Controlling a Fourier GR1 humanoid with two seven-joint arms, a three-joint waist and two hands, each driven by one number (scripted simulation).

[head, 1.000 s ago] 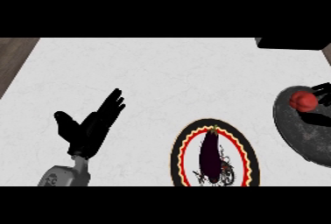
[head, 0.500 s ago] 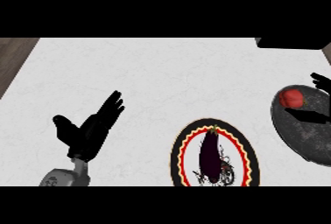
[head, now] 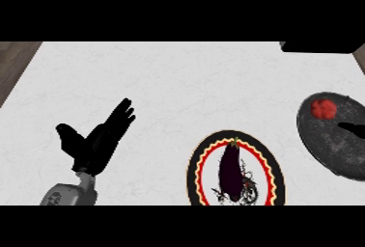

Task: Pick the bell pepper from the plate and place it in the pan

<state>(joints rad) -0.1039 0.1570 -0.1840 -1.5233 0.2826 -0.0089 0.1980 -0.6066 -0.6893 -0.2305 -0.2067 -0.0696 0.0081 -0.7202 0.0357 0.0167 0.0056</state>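
The red bell pepper (head: 324, 109) lies inside the dark grey pan (head: 333, 150) at the right edge, near the pan's far rim. Only a straight black finger of my right hand (head: 351, 128) shows, over the pan just below the pepper and apart from it. The plate (head: 199, 164) with a red and yellow rim sits at lower centre and holds a dark purple eggplant (head: 230, 166). My left hand (head: 96, 140) rests open at the lower left, fingers pointing up and to the right, holding nothing.
A black object (head: 317, 47) stands at the counter's far right corner. A strip of wood (head: 14, 62) runs along the white counter's left side. White countertop (head: 185, 87) spreads between the left hand and the pan.
The right hand let go of the bell pepper and drew back toward the right edge. The pepper now lies free in the pan. The left hand has barely moved.
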